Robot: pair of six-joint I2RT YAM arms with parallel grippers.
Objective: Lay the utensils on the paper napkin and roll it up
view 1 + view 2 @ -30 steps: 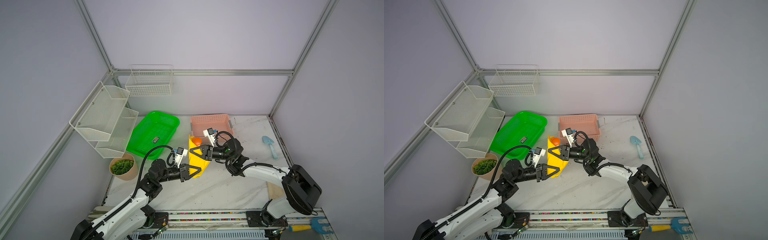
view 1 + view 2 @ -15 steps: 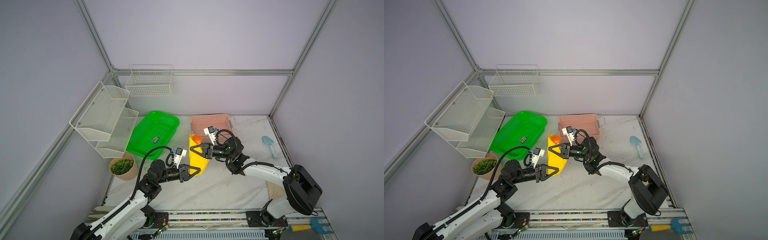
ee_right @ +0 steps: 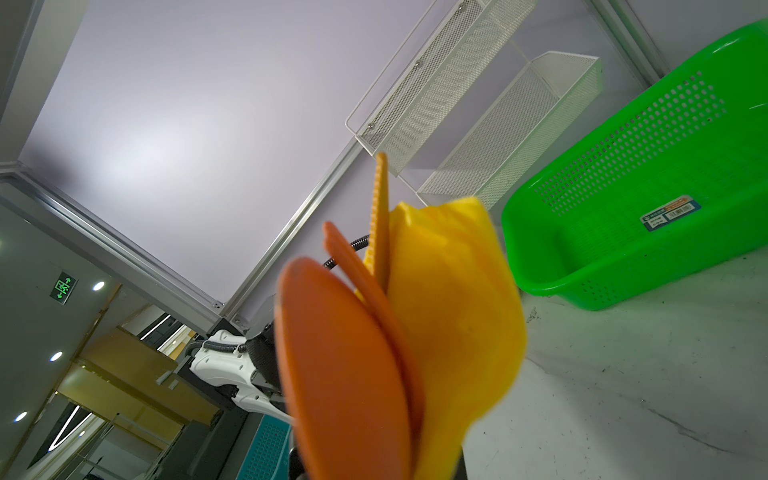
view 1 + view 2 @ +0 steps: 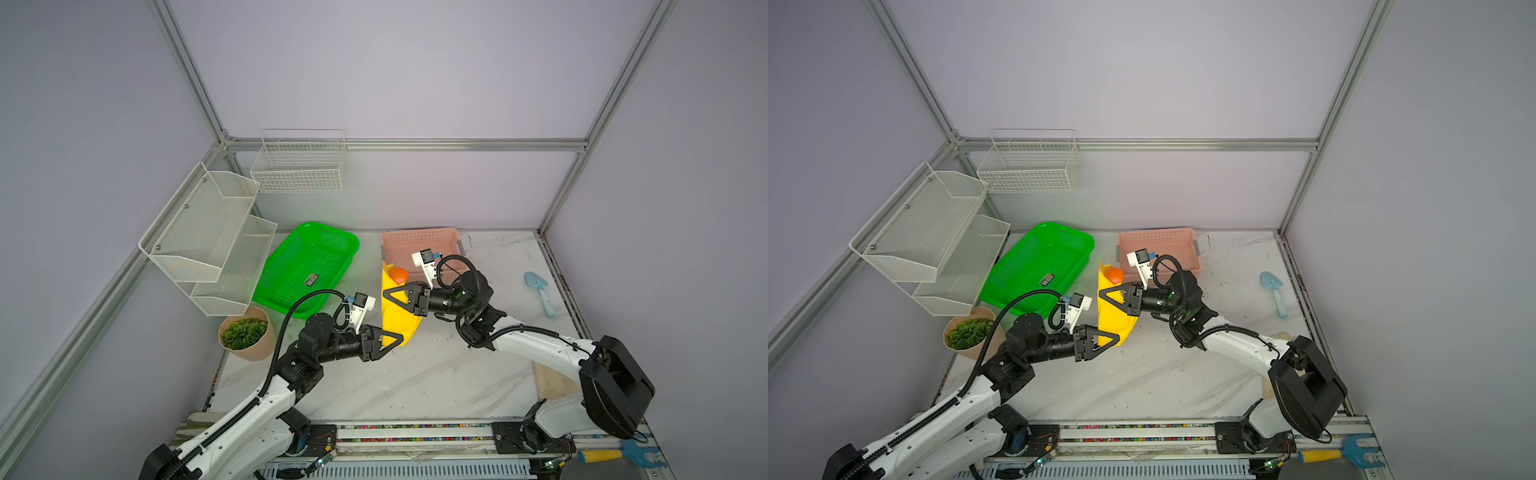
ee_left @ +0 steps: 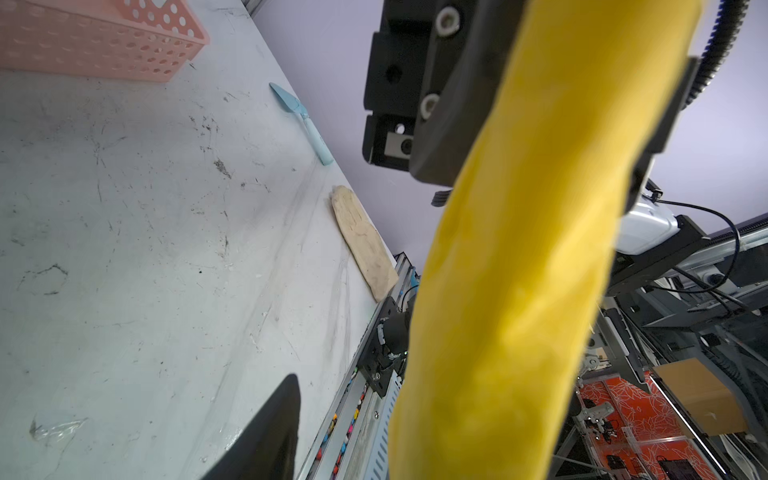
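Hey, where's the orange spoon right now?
In both top views, the orange spoon pokes out of the far end of the rolled yellow napkin, mid-table, just in front of the pink basket; the right gripper clamps the roll.

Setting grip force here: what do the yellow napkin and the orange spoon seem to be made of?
Yellow napkin: looks like thin soft paper, matte, faintly mottled, bending in a loose roll. Orange spoon: probably hard plastic, smooth, even colour, thin crisp edge.
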